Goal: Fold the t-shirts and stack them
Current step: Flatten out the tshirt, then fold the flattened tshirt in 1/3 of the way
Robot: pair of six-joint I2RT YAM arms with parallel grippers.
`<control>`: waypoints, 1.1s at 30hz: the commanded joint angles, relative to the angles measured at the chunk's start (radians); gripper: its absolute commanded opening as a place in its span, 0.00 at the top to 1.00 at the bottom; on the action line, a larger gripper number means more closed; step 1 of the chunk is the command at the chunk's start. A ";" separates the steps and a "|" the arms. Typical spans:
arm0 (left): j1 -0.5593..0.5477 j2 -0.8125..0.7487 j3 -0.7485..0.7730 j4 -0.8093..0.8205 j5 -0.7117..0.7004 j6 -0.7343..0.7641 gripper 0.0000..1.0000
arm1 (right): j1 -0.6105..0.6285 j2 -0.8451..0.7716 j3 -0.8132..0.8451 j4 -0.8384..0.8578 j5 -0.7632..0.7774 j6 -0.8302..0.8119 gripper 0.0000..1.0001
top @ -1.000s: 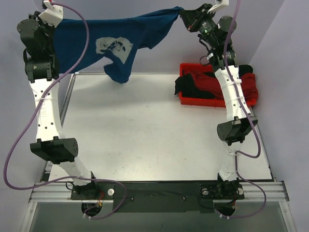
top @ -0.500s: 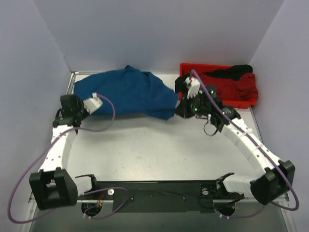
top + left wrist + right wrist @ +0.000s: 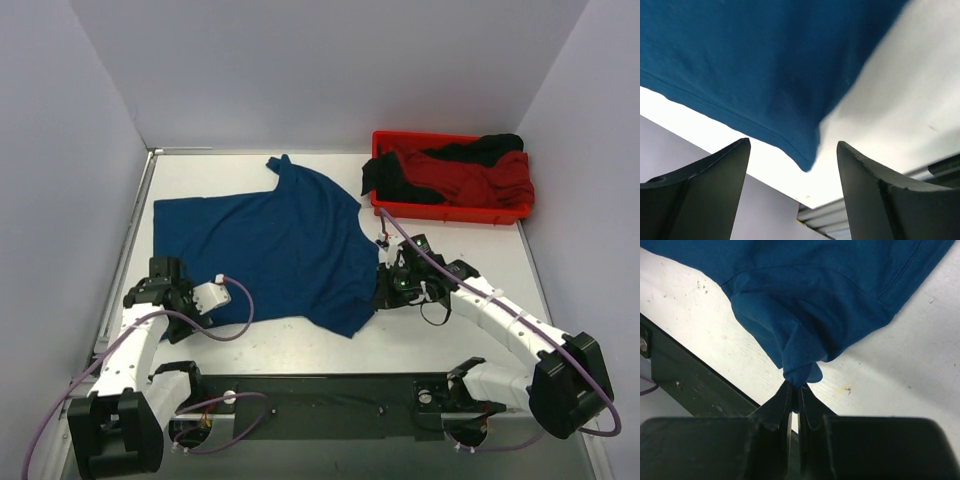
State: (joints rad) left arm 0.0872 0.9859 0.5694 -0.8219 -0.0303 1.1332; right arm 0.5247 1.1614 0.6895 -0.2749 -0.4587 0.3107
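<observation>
A dark navy-blue t-shirt [image 3: 265, 245] lies spread flat on the white table, neck toward the right and one sleeve toward the back. My left gripper [image 3: 158, 272] sits low at the shirt's near-left corner, open and holding nothing. In the left wrist view that corner [image 3: 807, 161] hangs free just past the gripper [image 3: 793, 145]. My right gripper [image 3: 383, 287] is shut on a bunched fold of the shirt's right edge [image 3: 799, 371], low over the table. Red t-shirts [image 3: 470, 175] and black ones [image 3: 400, 182] lie heaped in the tray.
The red plastic tray [image 3: 450, 213] stands at the back right, close behind my right arm. Purple walls close in on the left, back and right. A dark metal rail [image 3: 330, 390] runs along the near edge between the arm bases.
Both arms have come down from holding the shirt high and pulled it toward the near edge, so it now lies flat. The left gripper has opened and let go of its corner.
</observation>
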 commanded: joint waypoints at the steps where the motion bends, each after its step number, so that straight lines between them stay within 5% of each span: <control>1: 0.016 -0.076 -0.020 -0.168 -0.042 0.039 0.25 | -0.002 -0.058 0.047 -0.085 0.021 -0.018 1.00; 4: 0.037 -0.076 -0.039 -0.129 -0.074 0.051 0.33 | -0.005 -0.097 0.058 -0.125 0.035 -0.036 1.00; 9: 0.037 -0.030 -0.043 -0.111 -0.026 0.109 0.27 | -0.017 -0.092 0.070 -0.113 0.023 -0.068 1.00; 14: 0.042 0.069 -0.114 0.104 -0.115 0.109 0.31 | -0.052 -0.069 0.082 -0.096 -0.014 -0.074 1.00; 16: 0.043 0.089 -0.105 0.135 -0.115 0.085 0.51 | -0.078 -0.074 0.096 -0.104 -0.032 -0.081 1.00; 17: 0.043 0.092 -0.086 0.130 -0.108 0.073 0.81 | -0.090 -0.078 0.099 -0.107 -0.037 -0.087 1.00; 18: 0.046 0.085 -0.066 0.122 -0.100 0.057 1.00 | -0.112 -0.084 0.107 -0.106 -0.046 -0.091 1.00; 25: 0.051 -0.007 0.018 0.089 -0.025 0.010 1.00 | -0.158 0.036 0.204 0.003 -0.061 -0.091 1.00; 33: 0.057 0.097 0.124 0.225 -0.060 -0.059 1.00 | -0.155 0.305 0.456 0.002 -0.037 -0.188 1.00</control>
State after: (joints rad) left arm 0.1329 1.0260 0.6231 -0.7139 -0.0917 1.1286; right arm 0.3672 1.3643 1.0111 -0.2951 -0.4919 0.2001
